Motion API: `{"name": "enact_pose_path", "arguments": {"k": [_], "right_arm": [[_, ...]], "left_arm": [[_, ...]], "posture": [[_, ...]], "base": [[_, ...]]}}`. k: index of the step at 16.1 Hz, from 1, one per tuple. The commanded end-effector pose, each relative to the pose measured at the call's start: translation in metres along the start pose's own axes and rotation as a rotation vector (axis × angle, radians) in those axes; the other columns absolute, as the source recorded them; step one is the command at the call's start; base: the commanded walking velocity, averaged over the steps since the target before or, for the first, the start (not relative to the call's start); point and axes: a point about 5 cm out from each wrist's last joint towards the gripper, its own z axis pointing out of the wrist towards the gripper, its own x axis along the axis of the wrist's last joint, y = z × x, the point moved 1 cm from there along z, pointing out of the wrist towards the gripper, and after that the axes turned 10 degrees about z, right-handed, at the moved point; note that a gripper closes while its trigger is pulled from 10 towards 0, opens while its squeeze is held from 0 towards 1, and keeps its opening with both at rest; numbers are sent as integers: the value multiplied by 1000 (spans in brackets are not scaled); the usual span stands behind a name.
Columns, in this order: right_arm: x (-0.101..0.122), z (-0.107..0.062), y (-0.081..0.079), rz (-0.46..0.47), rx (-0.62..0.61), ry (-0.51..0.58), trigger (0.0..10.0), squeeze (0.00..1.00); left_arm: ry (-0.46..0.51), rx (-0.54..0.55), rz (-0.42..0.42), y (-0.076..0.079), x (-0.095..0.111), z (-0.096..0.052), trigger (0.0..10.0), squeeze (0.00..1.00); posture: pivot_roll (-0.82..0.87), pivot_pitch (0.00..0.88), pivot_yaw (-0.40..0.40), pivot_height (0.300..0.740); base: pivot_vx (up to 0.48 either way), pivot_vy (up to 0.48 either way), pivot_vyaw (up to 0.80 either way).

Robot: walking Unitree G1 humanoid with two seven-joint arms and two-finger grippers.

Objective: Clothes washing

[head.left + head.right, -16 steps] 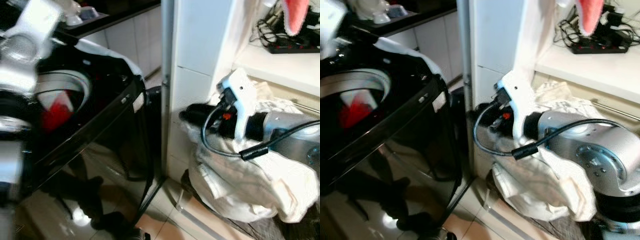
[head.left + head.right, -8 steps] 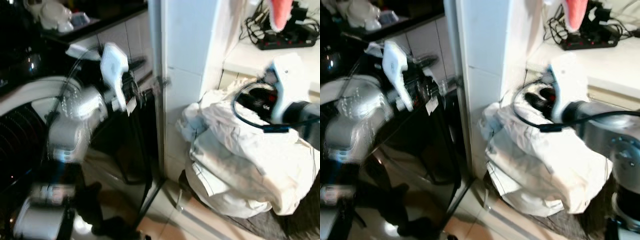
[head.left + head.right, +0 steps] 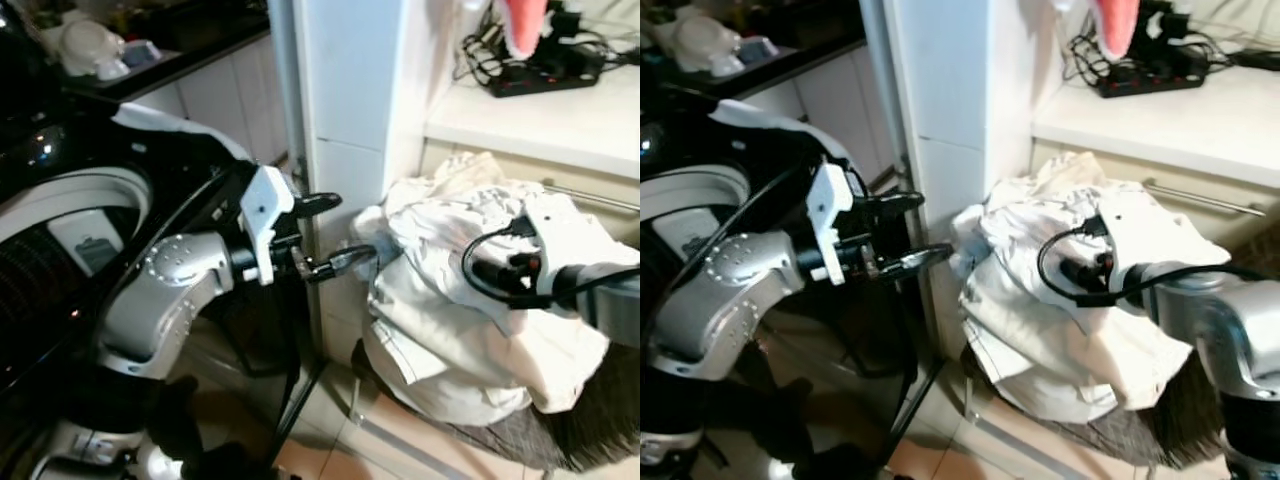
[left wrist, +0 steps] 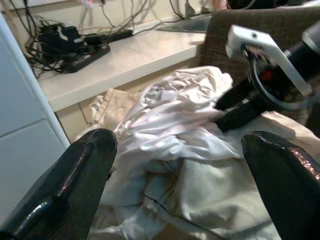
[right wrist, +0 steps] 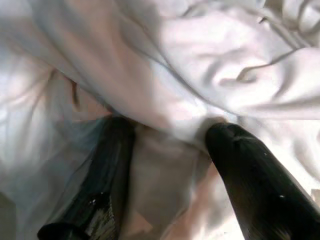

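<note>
Heap of crumpled white cloth garments [image 3: 470, 310] sits on dark fabric chair [image 3: 580, 440], beside white tiled pillar [image 3: 350, 120]. Right gripper [image 5: 167, 150] nearer, fingers spread, pressed into folds. Left gripper [image 3: 335, 232] spread, empty, heap just ahead.

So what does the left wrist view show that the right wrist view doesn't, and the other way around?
The left wrist view takes in the white counter with its black power strip and tangled cables, and the right gripper pressed into the laundry, all framed by the open left gripper, which is off the cloth. The right wrist view is a close-up: its two black fingers are spread and dug into the folds, with cloth bunched between them. Both show the same pile of white clothes.
</note>
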Motion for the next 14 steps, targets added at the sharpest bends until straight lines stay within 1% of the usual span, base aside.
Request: {"name": "enact_pose_path", "arguments": {"k": [1, 3, 4, 5, 8, 10, 12, 14], "right_arm": [[-6, 4, 5, -22, -45, -32, 10000, 0], [-8, 8, 3, -36, -15, -33, 10000, 0], [-7, 9, 3, -48, -9, -19, 5373, 0], [-5, 11, 4, -51, -7, -6, 0, 0], [0, 12, 5, -52, -8, 12, 0, 0], [4, 12, 5, -60, -4, 28, 0, 0], [5, 12, 5, -65, 5, 37, 0, 0], [7, 11, 5, -68, 7, 42, 0, 0]], "left_arm": [[-19, 25, 6, -1, 0, -1, 10000, 0], [-31, 52, -8, 0, 0, -2, 10000, 0], [-36, 57, -8, -1, 0, -3, 10000, 0], [-38, 65, -7, -2, 0, -3, 10000, 0], [-54, 93, -8, -5, -2, -4, 10000, 0], [-94, 154, -14, -10, -7, -4, 10000, 0], [-109, 183, -7, -13, -9, -4, 10000, 0], [-111, 187, -9, -13, -9, -4, 10000, 0]], "posture": [[-117, 0, 103, 740], [-107, 0, 93, 740], [-99, 0, 85, 740], [-92, 0, 78, 740], [-85, 0, 70, 740], [-77, 0, 60, 740], [-77, 0, 60, 740], [-74, 0, 57, 740]], "base": [[0, 0, 0], [0, 0, 0], [0, 0, 0], [0, 0, 0], [0, 0, 0], [0, 0, 0], [0, 0, 0], [0, 0, 0]]}}
